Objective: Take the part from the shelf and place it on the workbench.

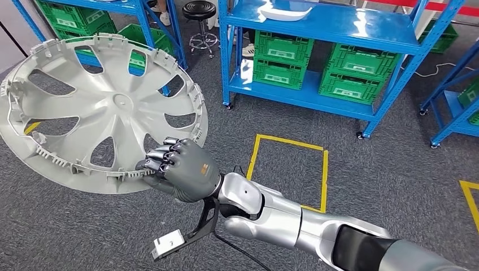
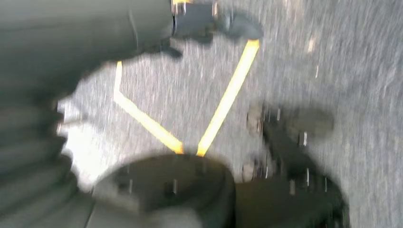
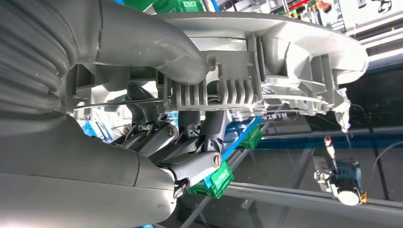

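A small orange mark sits on the back of the right hand (image 1: 183, 168), too small to read.

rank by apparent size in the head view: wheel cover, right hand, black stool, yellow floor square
1. wheel cover, though it is nearest the camera
2. yellow floor square
3. right hand
4. black stool

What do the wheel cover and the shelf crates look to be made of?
Wheel cover: likely moulded plastic, matte pale grey, with thin ribs and clips along the rim where the right hand grips. Crates: probably green plastic, with ribbed, slotted walls.
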